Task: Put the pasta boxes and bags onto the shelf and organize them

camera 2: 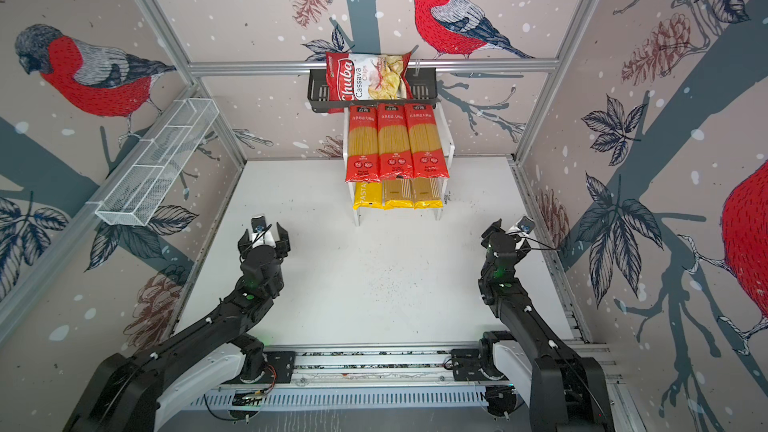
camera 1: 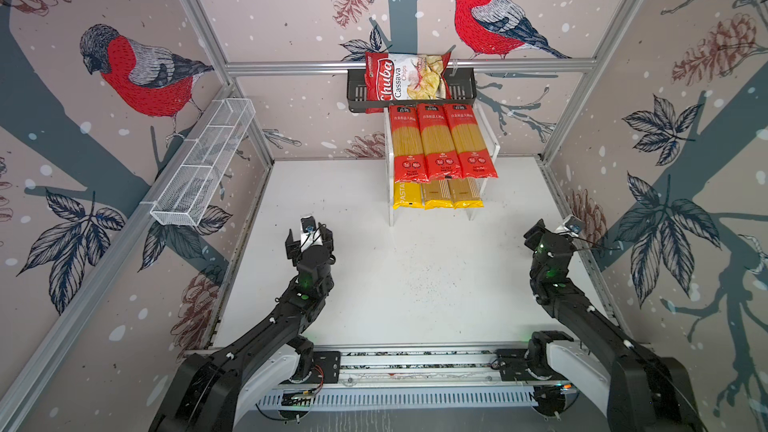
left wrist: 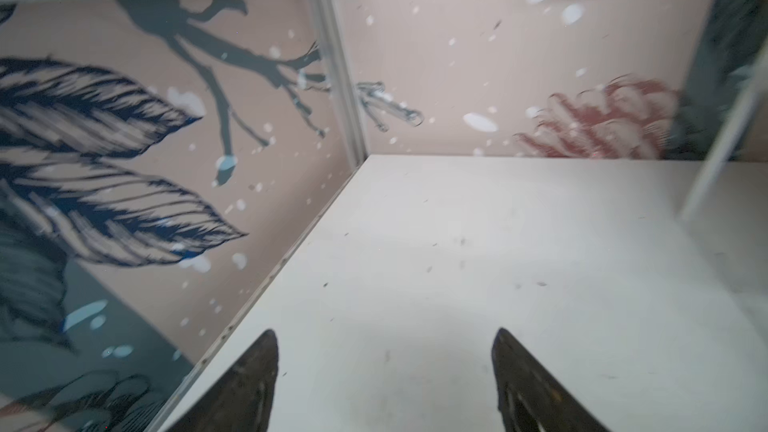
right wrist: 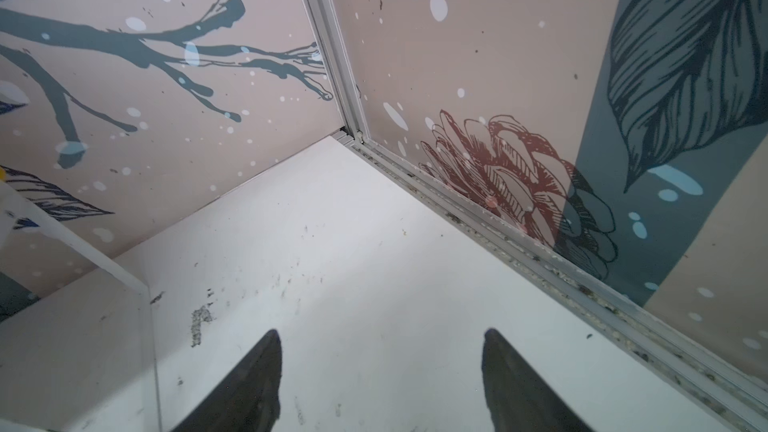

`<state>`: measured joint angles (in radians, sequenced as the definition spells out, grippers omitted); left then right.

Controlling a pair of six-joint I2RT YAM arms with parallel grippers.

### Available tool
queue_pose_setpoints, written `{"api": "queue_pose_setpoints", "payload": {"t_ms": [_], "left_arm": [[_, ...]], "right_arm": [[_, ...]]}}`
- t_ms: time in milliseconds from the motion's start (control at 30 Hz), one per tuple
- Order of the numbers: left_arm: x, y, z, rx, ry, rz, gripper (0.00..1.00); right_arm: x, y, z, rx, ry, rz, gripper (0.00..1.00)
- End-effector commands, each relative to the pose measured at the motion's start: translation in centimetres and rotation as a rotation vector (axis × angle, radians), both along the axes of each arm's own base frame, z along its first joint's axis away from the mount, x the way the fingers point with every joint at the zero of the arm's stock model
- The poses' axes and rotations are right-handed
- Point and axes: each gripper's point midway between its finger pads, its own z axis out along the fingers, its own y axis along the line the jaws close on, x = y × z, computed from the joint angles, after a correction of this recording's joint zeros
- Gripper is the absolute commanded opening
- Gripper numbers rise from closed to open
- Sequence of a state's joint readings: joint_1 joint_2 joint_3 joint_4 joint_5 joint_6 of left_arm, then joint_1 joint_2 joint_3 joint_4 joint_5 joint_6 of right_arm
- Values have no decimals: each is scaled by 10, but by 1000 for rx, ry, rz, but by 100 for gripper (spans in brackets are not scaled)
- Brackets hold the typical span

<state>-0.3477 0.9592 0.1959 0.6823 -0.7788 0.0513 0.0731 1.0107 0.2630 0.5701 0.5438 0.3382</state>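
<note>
White speckled tabletop (camera 1: 415,276), bird-print walls (camera 1: 291,14), stocked shelf (camera 1: 493,144)

Top packs (camera 1: 442,141) on shelf (camera 1: 391,211); bottom packs (camera 1: 436,195) beneath; basket (camera 1: 355,93) above.

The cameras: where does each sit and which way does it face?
Top views: overhead, above the base, facing the small white two-tier shelf; both black arms show.
Left wrist: faces white table's left rear corner; open left fingers show.
Right wrist: right rear corner; open right fingers show.
Both wrist views share the table.
</note>
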Motion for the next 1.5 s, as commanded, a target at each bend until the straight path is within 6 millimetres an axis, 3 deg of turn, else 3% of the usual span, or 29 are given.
{"api": "queue_pose_setpoints", "payload": {"t_ms": [0,200,433,500,567,667,700,767,833,900,1000,1100,1467], "left_arm": [[0,13,10,-87,-171,-18,81],[17,11,-4,-71,-196,-116,82],[40,7,-13,-99,-184,-144,86],[44,8,-18,-99,-170,-142,86],[47,9,-23,-101,-164,-134,98],[46,20,-28,-116,-176,-72,98],[49,18,-32,-117,-147,-78,98],[54,18,-34,-125,-129,-76,98],[57,18,-35,-121,-120,-79,98],[61,19,-37,-134,-110,-82,98],[61,22,-37,-144,-112,-81,98],[60,22,-37,-141,-114,-83,98],[60,21,-38,-141,-110,-84,98]], "right_arm": [[9,-3,18,-35,-112,-13,75],[21,-1,-14,-85,-42,4,75],[13,-5,-13,-95,-126,26,78],[16,-4,-10,-94,-155,62,82],[27,0,-17,-86,-96,100,85],[35,5,-20,-98,-69,122,88],[37,8,-21,-106,-65,137,96],[36,14,-34,-111,-46,178,100],[28,17,-17,-158,-158,177,100],[34,14,-29,-113,-68,160,100],[30,15,-20,-145,-131,157,100],[35,14,-30,-121,-62,156,100],[36,14,-28,-127,-72,155,100]]}}
